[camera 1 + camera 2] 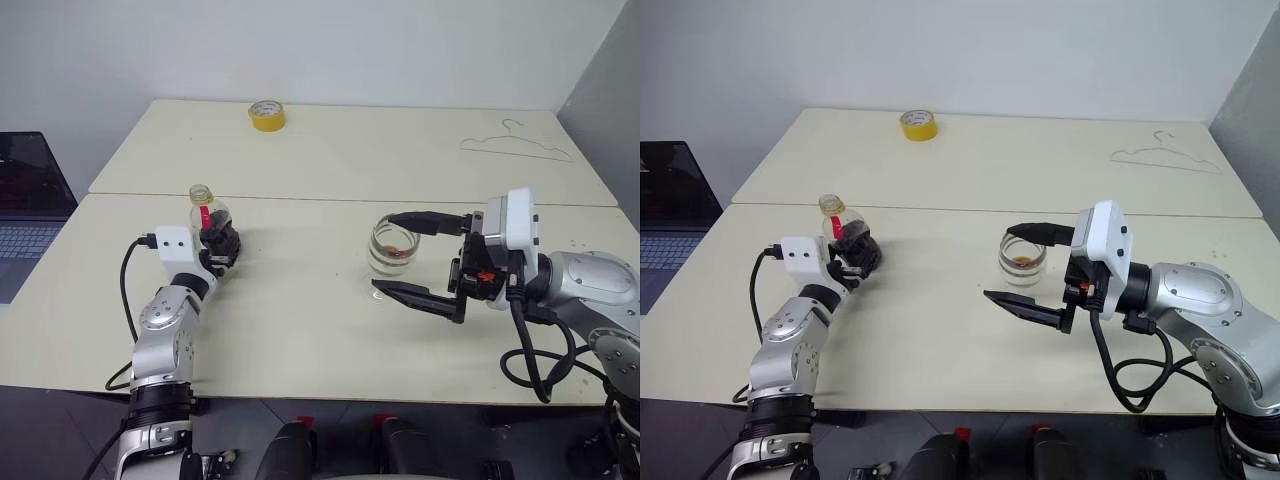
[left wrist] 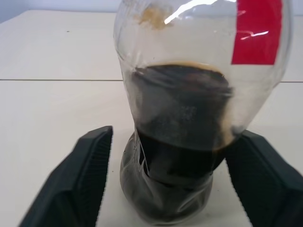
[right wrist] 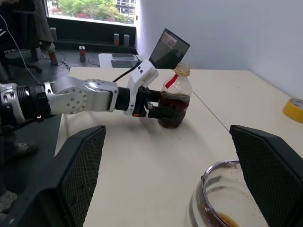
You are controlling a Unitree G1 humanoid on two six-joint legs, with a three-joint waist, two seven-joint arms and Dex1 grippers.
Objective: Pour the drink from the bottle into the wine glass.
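Plainly, the bottle is our main concern: it stands upright on the near table, on the robot's left side, with dark drink filling the lower part of its bulbous body and a red label up at the neck. We judge it light, thin-walled and soft, so a hard squeeze would dent it, and the smooth plastic could slip; the best hold looks to be the narrower waist low on the body, where the left wrist view shows a crease.

The left gripper sits around that lower body, its fingers spread to either side with a gap showing, so we read it as not pinching the bottle.

Well apart, toward the robot's right, stands the wine glass, holding a trace of brownish liquid at the bottom. We take it for fragile and top-heavy on its thin stem. The right gripper reaches in sideways with jaws spread wide, one finger above the rim and one lower in front, gripping nothing.

A yellow tape roll and a wire hanger lie on the far table.
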